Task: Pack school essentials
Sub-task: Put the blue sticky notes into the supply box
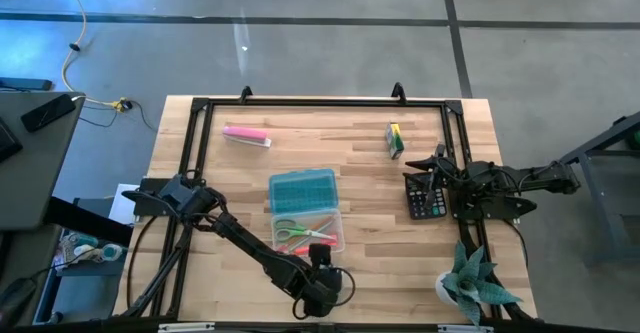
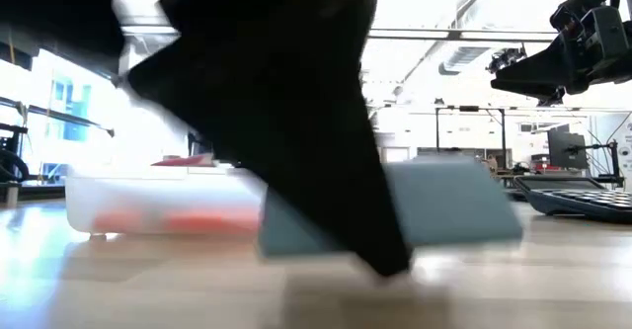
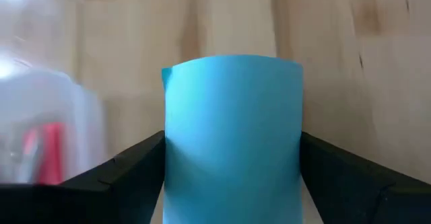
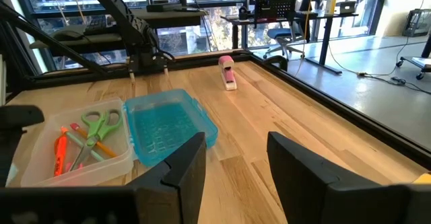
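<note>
Light-blue square note pad (image 3: 232, 140) sits right between the left claw's two dark fingers (image 3: 114, 177), pinched on both sides; the left gripper (image 1: 325, 291) is down at the near edge of the table (image 1: 370, 173), just beside the clear plastic box (image 1: 312, 235); from table height the pad (image 2: 449, 205) shows as a grey-blue slab tilted just above the wood, half hidden behind the dark arm; so that claw is clamped on the pad, fingers only as far apart as the pad is wide. Inside the box lie the green-handled scissors (image 4: 101, 124), an orange-red pen (image 4: 60, 150) and pencils, with the teal lid (image 4: 165, 126) folded open beside it; over on the right side, the right gripper (image 4: 236, 177) hovers above the calculator (image 1: 422, 195), fingers spread apart and holding nothing; the green-yellow block (image 1: 395, 140) stands near it at the far side; a pink item (image 1: 246, 135) lies far left; the spiky plant (image 1: 475, 283) sits at the near right corner.
</note>
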`<state>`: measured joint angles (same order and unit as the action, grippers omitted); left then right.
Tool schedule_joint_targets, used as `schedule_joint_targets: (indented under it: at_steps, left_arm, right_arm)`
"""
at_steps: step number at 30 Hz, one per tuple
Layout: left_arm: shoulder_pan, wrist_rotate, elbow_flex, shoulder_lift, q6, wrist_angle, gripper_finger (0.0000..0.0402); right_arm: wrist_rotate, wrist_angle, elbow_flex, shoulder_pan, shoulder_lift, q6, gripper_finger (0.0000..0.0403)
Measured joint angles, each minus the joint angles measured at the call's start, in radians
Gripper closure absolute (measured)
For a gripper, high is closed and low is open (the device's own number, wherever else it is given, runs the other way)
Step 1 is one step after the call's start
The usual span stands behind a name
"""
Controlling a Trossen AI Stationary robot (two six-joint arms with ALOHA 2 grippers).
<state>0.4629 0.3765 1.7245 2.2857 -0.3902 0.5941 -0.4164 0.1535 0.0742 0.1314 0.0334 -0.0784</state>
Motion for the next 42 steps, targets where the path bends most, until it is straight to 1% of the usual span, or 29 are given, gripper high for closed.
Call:
schedule_joint_targets:
  at_steps: [4, 9, 18, 23, 28, 34, 38, 42]
  left_arm:
    - [-0.001, 0.042, 0.002, -0.026, 0.002, 0.001, 0.0104]
    - [-0.004, 0.050, 0.003, -0.058, 0.009, 0.014, 0.0109]
    - [-0.065, 0.107, 0.005, -0.107, 0.027, 0.171, 0.0110]
    - [-0.115, 0.076, 0.005, -0.108, 0.008, 0.267, 0.0110]
    - [-0.152, 0.078, 0.005, -0.108, 0.031, 0.282, 0.0110]
    - [-0.184, 0.050, 0.006, -0.108, 0.009, 0.322, 0.0108]
    - [-0.190, 0.049, 0.006, -0.108, 0.003, 0.337, 0.0098]
    - [-0.194, 0.039, 0.006, -0.108, -0.017, 0.338, 0.0073]
  right_arm:
    - [0.000, 0.000, 0.000, 0.000, 0.000, 0.000, 0.0254]
    - [0.000, 0.000, 0.000, 0.000, 0.000, 0.000, 0.0254]
    - [0.000, 0.000, 0.000, 0.000, 0.000, 0.000, 0.0254]
    - [0.000, 0.000, 0.000, 0.000, 0.000, 0.000, 0.0254]
    - [0.000, 0.000, 0.000, 0.000, 0.000, 0.000, 0.0254]
    - [0.000, 0.000, 0.000, 0.000, 0.000, 0.000, 0.0254]
    - [0.000, 0.000, 0.000, 0.000, 0.000, 0.000, 0.0254]
    - [0.000, 0.000, 0.000, 0.000, 0.000, 0.000, 0.0254]
